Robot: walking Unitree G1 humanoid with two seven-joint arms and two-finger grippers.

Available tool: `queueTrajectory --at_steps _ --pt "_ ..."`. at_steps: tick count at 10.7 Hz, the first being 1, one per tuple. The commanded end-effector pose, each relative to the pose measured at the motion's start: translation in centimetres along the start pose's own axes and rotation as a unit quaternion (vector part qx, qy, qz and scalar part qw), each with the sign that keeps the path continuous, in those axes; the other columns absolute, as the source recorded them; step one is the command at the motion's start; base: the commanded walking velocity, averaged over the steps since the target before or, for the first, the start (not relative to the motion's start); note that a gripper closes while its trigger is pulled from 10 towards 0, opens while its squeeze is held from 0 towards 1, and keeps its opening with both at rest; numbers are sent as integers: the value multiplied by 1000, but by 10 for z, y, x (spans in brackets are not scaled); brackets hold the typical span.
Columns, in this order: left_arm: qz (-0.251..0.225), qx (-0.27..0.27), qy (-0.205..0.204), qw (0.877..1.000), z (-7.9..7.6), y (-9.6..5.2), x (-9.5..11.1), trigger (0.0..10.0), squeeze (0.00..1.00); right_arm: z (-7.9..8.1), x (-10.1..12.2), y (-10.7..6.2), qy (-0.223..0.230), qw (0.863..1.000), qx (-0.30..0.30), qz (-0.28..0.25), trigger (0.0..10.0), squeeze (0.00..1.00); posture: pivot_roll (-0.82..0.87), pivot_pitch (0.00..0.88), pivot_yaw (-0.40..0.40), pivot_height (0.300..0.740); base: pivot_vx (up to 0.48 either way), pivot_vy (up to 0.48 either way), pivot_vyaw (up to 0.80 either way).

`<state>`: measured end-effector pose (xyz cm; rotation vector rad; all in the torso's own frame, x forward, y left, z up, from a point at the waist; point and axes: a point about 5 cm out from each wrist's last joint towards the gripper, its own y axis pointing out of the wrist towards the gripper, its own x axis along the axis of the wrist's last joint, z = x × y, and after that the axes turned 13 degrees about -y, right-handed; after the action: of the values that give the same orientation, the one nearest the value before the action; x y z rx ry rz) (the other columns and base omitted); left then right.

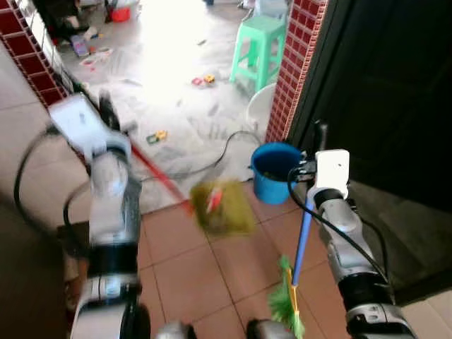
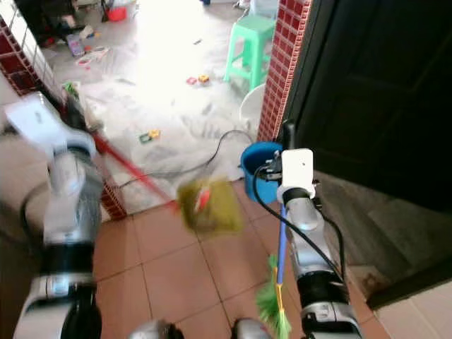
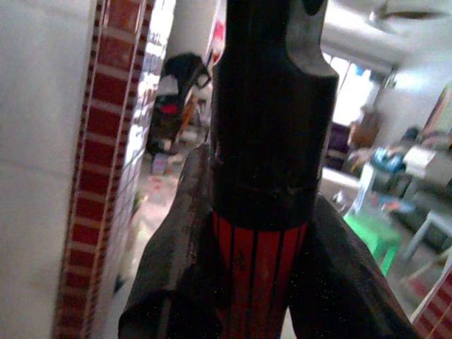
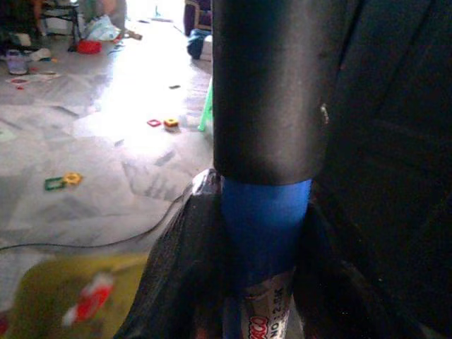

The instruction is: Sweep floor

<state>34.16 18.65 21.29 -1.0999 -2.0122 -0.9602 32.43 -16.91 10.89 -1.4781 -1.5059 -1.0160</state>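
Floor (image 1: 212, 275): terracotta tiles in the foreground; beyond a red-tiled pillar (image 1: 293, 63) it gives way to a pale, brightly lit surface strewn with small toys (image 1: 157, 135). A dark doorway (image 1: 395, 92) lies on the robot's right.

Stool (image 1: 260, 49): green plastic, standing on the pale surface beside the pillar.

Left arm: raised at the robot's left, blurred. The left gripper (image 3: 240, 282) is clenched around a red handle (image 3: 258, 275) with a black end cap; its fingers (image 3: 176, 261) press on both sides of the shaft. From the head views, the red handle (image 1: 159, 176) slants down toward the middle of the scene and ends at a yellow-green dustpan (image 1: 222, 206), blurred and carrying a red-and-white piece of litter, over the tiles near the edge of the pale surface.

Right arm: raised at the robot's right. The right gripper (image 4: 247, 282) is clenched around a blue broom handle (image 4: 263, 226) just below its black cap. The broom (image 1: 302, 240) hangs roughly upright, with green bristles (image 1: 286, 300) low over the tiles beside the arm.

Bucket (image 1: 274, 171): blue, on the tiles at the foot of the pillar, just behind the right gripper.

Cable (image 1: 212, 159): black, curving across the pale surface toward the bucket.
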Motion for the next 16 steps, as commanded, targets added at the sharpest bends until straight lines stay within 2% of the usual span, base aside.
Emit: queueTrajectory --at_steps 1,2,4,8,11,14,16 --pt "-64 -8 -18 998 -9 12 33 10000 0 4 7 2 5 1000 11 -11 10000 0 -122 30 57 740 334 0 0" --pt "-72 -7 -31 997 -14 17 40 10000 0 6 9 2 4 1000 18 -16 10000 0 -126 30 59 740 412 0 0" --pt "-73 -18 -37 996 -22 18 42 10000 0 11 12 2 2 999 32 -24 10000 0 -128 30 62 740 469 0 0" --pt "-61 -12 -35 997 -20 13 35 10000 0 23 16 2 2 997 62 -35 10000 0 -125 29 58 740 467 0 0" --pt "-86 -5 -46 995 -21 19 49 10000 0 29 18 1 -4 996 80 -43 10000 0 -127 24 59 740 472 0 0" --pt "-88 -6 -41 995 -22 21 50 10000 0 30 18 0 -7 995 88 -46 10000 0 -129 22 59 740 476 0 0" --pt "-90 -25 -28 995 -33 15 47 10000 0 34 20 2 -3 994 96 -46 10000 0 -125 20 57 740 411 -152 -269"
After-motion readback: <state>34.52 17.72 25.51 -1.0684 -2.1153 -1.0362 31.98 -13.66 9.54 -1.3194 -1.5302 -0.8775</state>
